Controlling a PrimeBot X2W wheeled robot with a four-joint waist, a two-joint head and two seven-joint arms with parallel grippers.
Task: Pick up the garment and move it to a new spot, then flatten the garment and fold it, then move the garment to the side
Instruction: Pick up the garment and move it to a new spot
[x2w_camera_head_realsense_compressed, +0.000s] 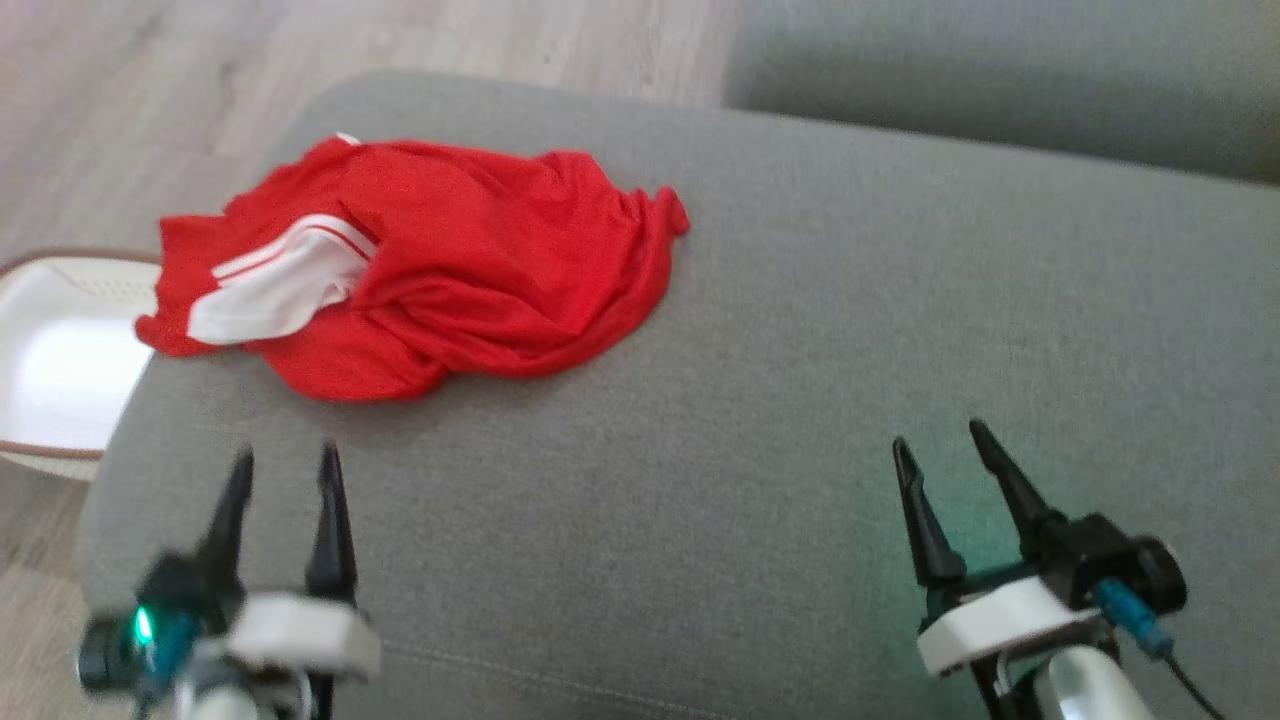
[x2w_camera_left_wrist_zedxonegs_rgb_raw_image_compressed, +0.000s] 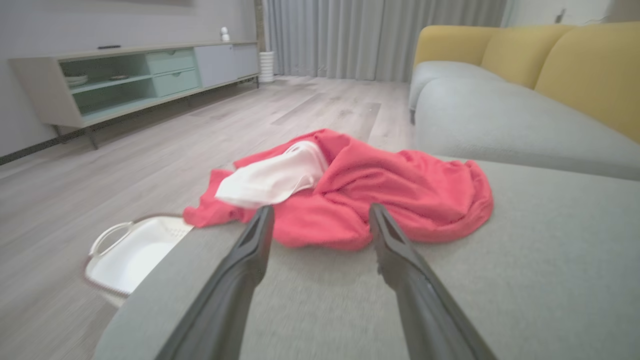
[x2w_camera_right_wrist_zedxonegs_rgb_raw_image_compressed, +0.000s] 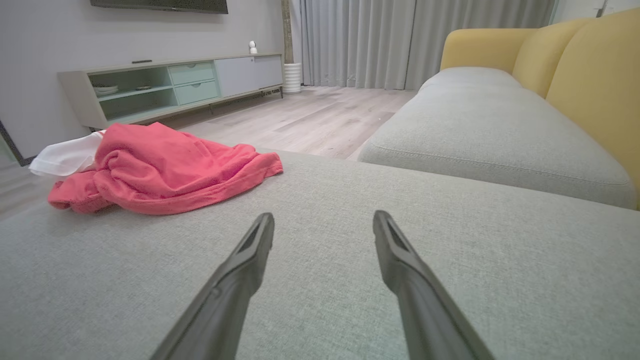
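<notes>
The left gripper (x2w_camera_head_realsense_compressed: 287, 455) and right gripper (x2w_camera_head_realsense_compressed: 939, 436) hover spread over the near cushion (x2w_camera_head_realsense_compressed: 800, 350); the crumpled red garment (x2w_camera_head_realsense_compressed: 450, 270) lies far left, beside a white basket (x2w_camera_head_realsense_compressed: 70, 275) on the floor.

Garment (x2w_camera_head_realsense_compressed: 440, 270) on cushion (x2w_camera_head_realsense_compressed: 800, 400), basket (x2w_camera_head_realsense_compressed: 60, 350) left.

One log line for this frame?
stage: pre-grasp | red garment: crumpled on cushion | left claw: open, near garment | right claw: open, empty

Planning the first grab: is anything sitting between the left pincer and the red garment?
Nothing visible does. The open left pincer faces the red garment across plain grey cushion; the white basket sits on the floor beside the cushion's left edge, outside that path.
</notes>
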